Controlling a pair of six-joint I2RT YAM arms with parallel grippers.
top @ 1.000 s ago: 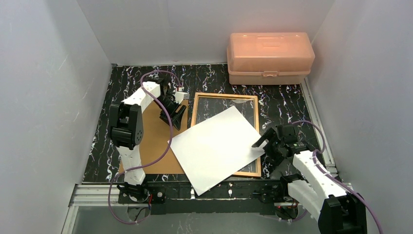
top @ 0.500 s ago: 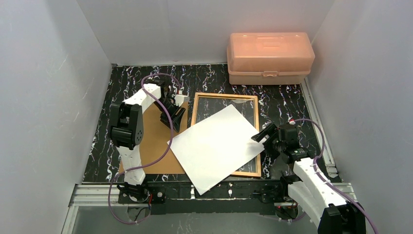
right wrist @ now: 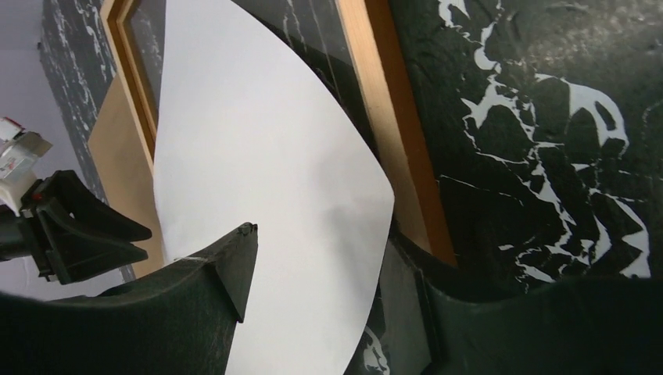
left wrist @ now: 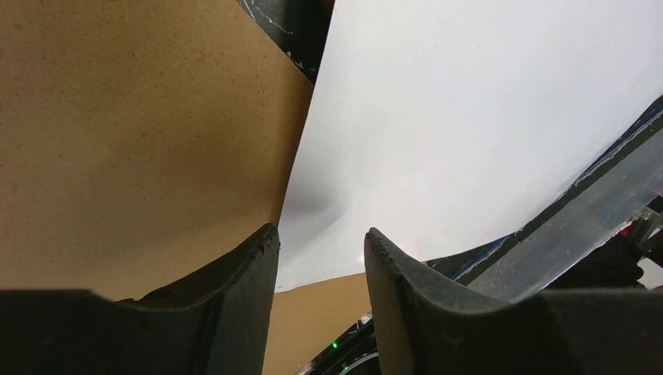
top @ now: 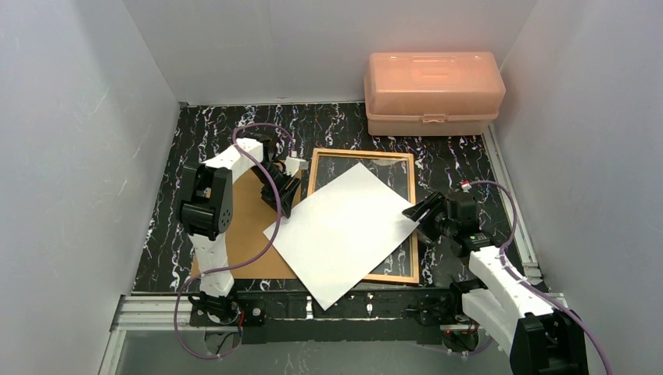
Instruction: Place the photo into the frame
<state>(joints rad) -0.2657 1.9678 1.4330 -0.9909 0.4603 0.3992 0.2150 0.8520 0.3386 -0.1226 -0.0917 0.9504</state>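
While the photo [top: 342, 234] lies skewed across the frame [top: 364, 152], square it.
Your left claw [left wrist: 320, 230] and right claw [right wrist: 324, 242] straddle opposite corners, unclenched; pinch gently, rotate together.

Soft, even light; the white photo [top: 342, 234] reads bright and nearly featureless. Up close the left claw [left wrist: 320, 254] looms dark and soft-edged, a faint grey shadow on the sheet just beyond it.

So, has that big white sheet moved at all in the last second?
Yes. The photo has turned slightly: its right corner slid along the right rail of the frame, away from the arms' bases.
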